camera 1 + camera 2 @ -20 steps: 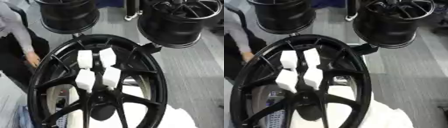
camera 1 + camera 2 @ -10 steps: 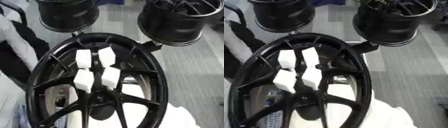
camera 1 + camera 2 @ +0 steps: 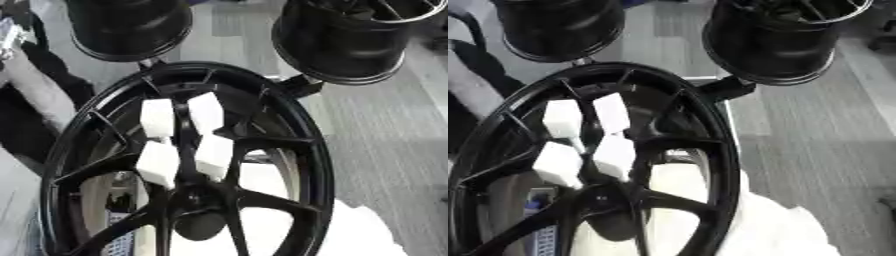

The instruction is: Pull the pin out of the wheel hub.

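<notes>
A large black spoked wheel hub (image 3: 188,165) fills the lower left of both eye views, standing on a white surface (image 3: 780,235) beside grey flooring (image 3: 385,130). Four white blocks (image 3: 158,117) sit wedged between its spokes just above the dark centre cap (image 3: 199,225). Two more black wheel rims (image 3: 350,35) stand beyond it. No pin can be made out, and only part of one robot hand shows, at the upper left edge of the left eye view, so their state cannot be told
</notes>
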`<state>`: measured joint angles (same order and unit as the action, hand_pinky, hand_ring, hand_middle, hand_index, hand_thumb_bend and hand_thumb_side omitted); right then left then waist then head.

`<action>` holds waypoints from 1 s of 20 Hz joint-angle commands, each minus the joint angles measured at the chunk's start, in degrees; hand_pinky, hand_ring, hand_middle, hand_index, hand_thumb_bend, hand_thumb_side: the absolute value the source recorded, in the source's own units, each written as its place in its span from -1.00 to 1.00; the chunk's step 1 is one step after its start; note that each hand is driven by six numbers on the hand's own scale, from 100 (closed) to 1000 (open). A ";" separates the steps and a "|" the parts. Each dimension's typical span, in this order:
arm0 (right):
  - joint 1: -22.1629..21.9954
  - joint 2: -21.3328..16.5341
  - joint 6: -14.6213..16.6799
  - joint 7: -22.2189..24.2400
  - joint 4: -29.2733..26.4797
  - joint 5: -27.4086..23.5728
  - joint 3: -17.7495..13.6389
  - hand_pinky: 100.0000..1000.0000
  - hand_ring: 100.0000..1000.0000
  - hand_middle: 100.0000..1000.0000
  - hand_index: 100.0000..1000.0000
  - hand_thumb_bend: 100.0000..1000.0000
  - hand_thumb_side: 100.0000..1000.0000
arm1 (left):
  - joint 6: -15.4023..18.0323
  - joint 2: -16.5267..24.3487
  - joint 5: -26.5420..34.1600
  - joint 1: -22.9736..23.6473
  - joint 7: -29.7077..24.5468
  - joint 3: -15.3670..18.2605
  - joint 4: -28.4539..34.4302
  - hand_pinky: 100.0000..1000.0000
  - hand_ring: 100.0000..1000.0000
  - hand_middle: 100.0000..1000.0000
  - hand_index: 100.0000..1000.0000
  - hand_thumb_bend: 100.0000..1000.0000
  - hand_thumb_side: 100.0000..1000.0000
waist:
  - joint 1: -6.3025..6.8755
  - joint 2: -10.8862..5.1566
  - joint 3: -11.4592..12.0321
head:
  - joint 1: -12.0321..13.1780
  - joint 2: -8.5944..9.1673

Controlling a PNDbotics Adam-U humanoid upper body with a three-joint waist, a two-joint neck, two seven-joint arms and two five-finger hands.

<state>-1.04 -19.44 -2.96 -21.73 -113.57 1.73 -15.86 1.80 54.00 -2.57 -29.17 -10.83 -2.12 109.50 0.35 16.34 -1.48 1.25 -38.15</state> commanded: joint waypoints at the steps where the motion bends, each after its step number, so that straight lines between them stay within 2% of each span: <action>1: 0.06 -1.75 0.15 0.34 -1.03 0.65 -0.13 0.45 0.09 -0.04 0.32 -1.00 0.10 | 1.17 6.63 -3.45 -3.37 -5.29 -2.91 -1.09 0.62 0.54 0.29 0.67 -1.00 -0.56 | 0.18 -0.99 -0.10 | -0.34 0.67; 5: -0.28 -2.28 0.11 0.58 -1.03 0.76 0.07 0.45 0.09 -0.04 0.32 -1.00 0.10 | 4.44 9.57 -6.42 -8.99 -11.91 -7.59 -3.05 0.62 0.55 0.32 0.67 -1.00 -0.64 | 0.48 -1.41 -0.06 | -0.85 0.46; 8: -0.61 -2.67 0.04 0.74 -1.03 0.84 0.21 0.45 0.09 -0.04 0.32 -1.00 0.10 | 7.00 9.30 -7.87 -14.48 -17.44 -11.27 -5.71 0.62 0.56 0.34 0.67 -1.00 -0.61 | 0.70 -1.79 0.15 | -1.34 -0.06; 14: -1.23 -3.07 -0.10 0.98 -1.03 0.88 0.39 0.45 0.09 -0.04 0.32 -1.00 0.10 | 10.86 4.26 -10.19 -25.81 -27.64 -18.20 -14.12 0.62 0.57 0.37 0.69 -1.00 -0.40 | 0.83 -2.56 0.65 | -1.74 -1.80; 20: -1.73 -3.14 -0.35 1.12 -1.03 0.76 0.46 0.45 0.09 -0.04 0.32 -1.00 0.10 | 13.42 -1.27 -10.88 -33.08 -35.95 -21.87 -21.94 0.63 0.58 0.38 0.70 -1.00 -0.17 | 0.71 -3.30 1.23 | -2.55 -2.94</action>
<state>-2.68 -20.96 -3.34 -20.73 -113.57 2.14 -15.15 14.74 52.64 -13.26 -60.93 -45.27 -23.90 88.73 1.12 14.11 -0.29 -1.02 -40.80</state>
